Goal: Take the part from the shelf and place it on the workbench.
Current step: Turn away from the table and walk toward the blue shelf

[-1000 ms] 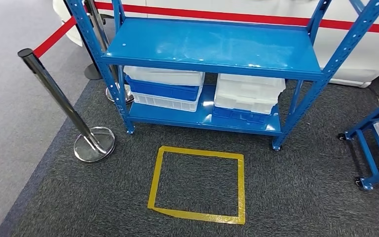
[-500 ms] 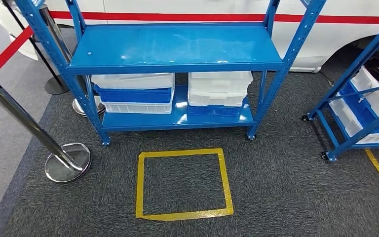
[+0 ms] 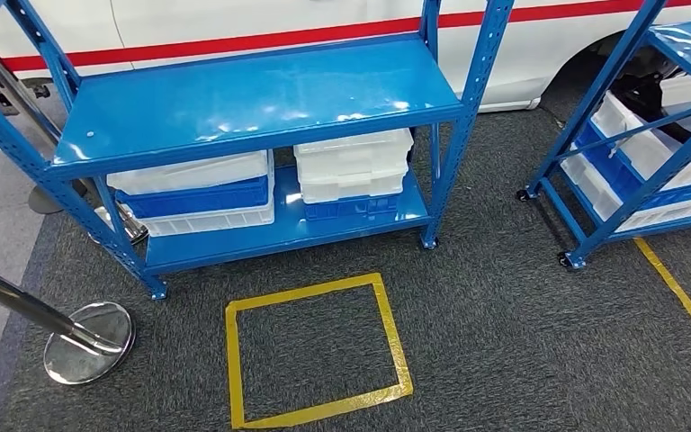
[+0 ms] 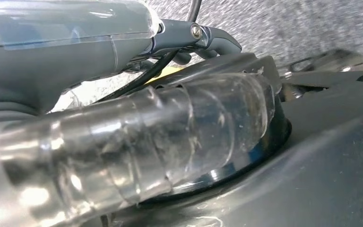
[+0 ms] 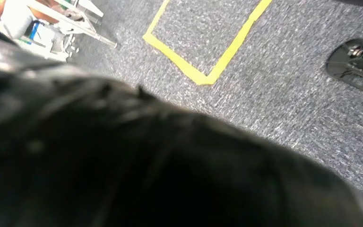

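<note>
Shelf (image 3: 261,99) top bare; stacked bins (image 3: 353,166) crowd lower level; stanchion (image 3: 85,330) left

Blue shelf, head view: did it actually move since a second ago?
No. The blue shelf keeps its place behind the yellow tape square on the carpet; both shifted together in the picture, so the camera turned.

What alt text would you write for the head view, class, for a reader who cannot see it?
A blue metal shelf stands on dark grey carpet, its top level bare and its lower level holding stacked white and blue bins. A yellow tape square marks the floor in front; a second blue rack stands at right and a chrome stanchion at left.
</note>
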`<state>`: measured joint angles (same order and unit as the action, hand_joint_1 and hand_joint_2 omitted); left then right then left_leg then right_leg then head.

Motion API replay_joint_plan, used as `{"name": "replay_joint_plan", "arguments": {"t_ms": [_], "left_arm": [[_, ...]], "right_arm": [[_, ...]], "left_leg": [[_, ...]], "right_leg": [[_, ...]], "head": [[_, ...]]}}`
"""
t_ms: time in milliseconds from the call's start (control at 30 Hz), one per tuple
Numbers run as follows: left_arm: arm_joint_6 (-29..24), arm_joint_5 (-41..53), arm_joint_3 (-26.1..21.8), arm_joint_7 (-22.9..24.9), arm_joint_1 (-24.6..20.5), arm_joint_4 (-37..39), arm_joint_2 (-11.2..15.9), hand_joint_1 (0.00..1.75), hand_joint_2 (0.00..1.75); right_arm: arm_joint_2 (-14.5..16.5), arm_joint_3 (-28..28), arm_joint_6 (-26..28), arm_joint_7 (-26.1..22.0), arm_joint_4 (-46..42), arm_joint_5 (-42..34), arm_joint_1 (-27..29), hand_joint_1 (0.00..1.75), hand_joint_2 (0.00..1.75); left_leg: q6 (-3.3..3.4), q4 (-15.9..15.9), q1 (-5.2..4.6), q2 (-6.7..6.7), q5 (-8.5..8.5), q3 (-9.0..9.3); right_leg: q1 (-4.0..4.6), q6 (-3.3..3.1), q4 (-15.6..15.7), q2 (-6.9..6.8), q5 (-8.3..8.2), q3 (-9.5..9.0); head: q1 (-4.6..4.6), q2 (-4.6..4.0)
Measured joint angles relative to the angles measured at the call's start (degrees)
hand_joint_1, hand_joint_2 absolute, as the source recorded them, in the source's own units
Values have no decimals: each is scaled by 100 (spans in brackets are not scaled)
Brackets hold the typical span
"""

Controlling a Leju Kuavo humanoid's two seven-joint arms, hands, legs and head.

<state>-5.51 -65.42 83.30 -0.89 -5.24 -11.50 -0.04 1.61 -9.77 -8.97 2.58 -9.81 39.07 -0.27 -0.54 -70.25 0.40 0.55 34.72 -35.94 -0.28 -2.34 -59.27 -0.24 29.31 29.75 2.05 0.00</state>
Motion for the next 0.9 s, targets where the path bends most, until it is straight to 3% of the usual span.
{"name": "replay_joint_plan", "arguments": {"t_ms": [67,133,233,300,400,433,467,500,533,567,633,700,833,867,900], "left_arm": [[1,-1,-2,4,10,1,10,0,0],[3,-2,-6,8,12,2,26,0,0],[9,-2,-26,8,-2,2,29,0,0],[8,1,-42,9,-1,2,25,0,0],[7,7,-52,10,4,2,24,0,0],[9,7,-55,10,9,2,24,0,0],[9,8,-58,10,15,2,24,0,0],[9,10,-60,10,20,2,24,0,0],[10,13,-61,10,25,2,24,0,0],[11,16,-63,10,31,2,24,0,0],[15,23,-72,9,32,2,25,0,0],[16,28,-83,8,24,2,25,0,0],[16,46,-93,8,17,2,32,0,0],[16,50,-94,8,14,2,33,0,0],[16,55,-95,7,13,2,34,0,44]], "right_arm": [[7,1,-5,0,0,1,11,0,0],[18,2,-7,0,-3,1,11,0,0],[19,2,-3,0,-13,1,12,0,0],[13,4,-3,-2,-21,2,8,0,0],[10,19,-4,-11,-26,3,1,0,0],[10,26,-4,-15,-26,3,4,0,0],[8,32,-5,-18,-26,3,10,0,0],[3,35,-5,-21,-26,4,19,0,0],[-4,37,-4,-26,-26,6,31,0,0],[-13,38,-4,-36,-25,8,48,0,0],[-23,45,-5,-71,-25,9,59,0,0],[-24,62,-8,-102,-28,10,49,0,0],[-23,103,-14,-136,-31,32,44,0,0],[-23,116,-13,-151,-31,37,39,0,0],[-23,131,-13,-165,-31,40,36,0,0]], "left_leg": [[101,661,-34,0,-560,115],[208,1026,-87,-8,-816,173],[304,1173,-82,-31,-803,317],[346,1262,-50,-41,-779,474],[374,1285,-43,-41,-686,588],[368,1284,-41,-48,-640,636],[356,1284,-36,-60,-583,705],[339,1283,-30,-72,-521,790],[319,1283,-26,-80,-454,875],[292,1271,-27,-83,-383,966],[226,1251,-38,-77,-275,1034],[179,1234,-50,-74,-230,1041],[258,1320,-66,-79,-249,1102],[251,1338,-68,-78,-251,1121],[249,1358,-68,-77,-249,1144]], "right_leg": [[11,28,1,40,107,-128],[9,94,8,57,187,-195],[7,209,-60,56,200,-280],[-1,273,-363,52,313,-162],[-39,354,-1275,50,687,488],[-52,373,-1451,49,739,678],[-63,386,-1437,46,679,780],[-72,390,-1241,42,500,794],[-79,388,-916,35,215,750],[-71,373,-608,24,-53,713],[-45,299,-256,8,-361,677],[-33,224,-209,10,-379,648],[-44,208,-156,37,-384,578],[-44,200,-150,44,-367,572],[-44,187,-145,49,-349,561]], "head": [[5,0],[11,0],[14,0],[15,0],[15,0],[14,0],[15,0],[15,0],[16,0],[10,0],[0,0],[-5,0],[-7,0],[-8,0],[-7,0]]}}
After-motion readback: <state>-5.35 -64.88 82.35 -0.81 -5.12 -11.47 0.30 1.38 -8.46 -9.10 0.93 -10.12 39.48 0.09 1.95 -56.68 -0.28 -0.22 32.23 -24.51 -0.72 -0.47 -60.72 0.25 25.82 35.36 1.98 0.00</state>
